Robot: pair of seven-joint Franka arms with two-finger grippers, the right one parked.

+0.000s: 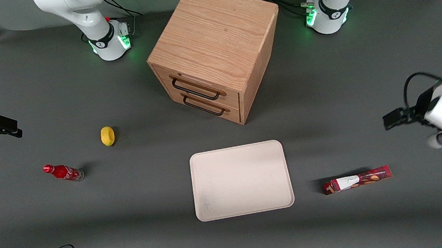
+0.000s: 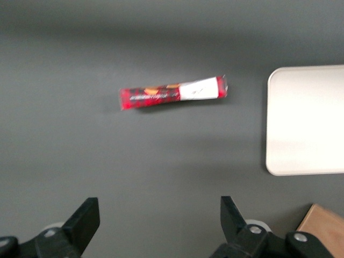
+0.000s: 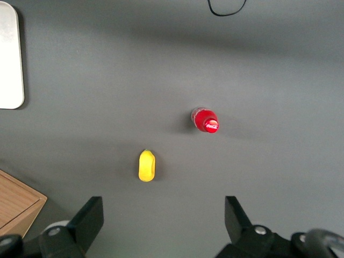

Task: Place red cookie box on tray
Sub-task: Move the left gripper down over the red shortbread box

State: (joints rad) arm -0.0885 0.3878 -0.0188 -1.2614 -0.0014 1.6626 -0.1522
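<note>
Sitting largest on the dark grey table (image 1: 363,86), the wooden drawer cabinet (image 1: 214,51) has two black handles on its front and stands farther from the front camera than everything else. Nearer lies the tray (image 1: 242,180), cream-white, flat and bare, with rounded corners. Beside it, toward the working arm's end, the red cookie box (image 1: 357,179) lies flat on the table, apart from the tray. It is a long, narrow dark-red carton with tan cookie pictures and a white label patch; its long axis runs roughly along the table's length, slightly tilted, the labelled end toward the tray. The gripper (image 1: 391,119) hovers above the table, clear of the box, its fingers (image 2: 83,220) spread wide with nothing between them.
</note>
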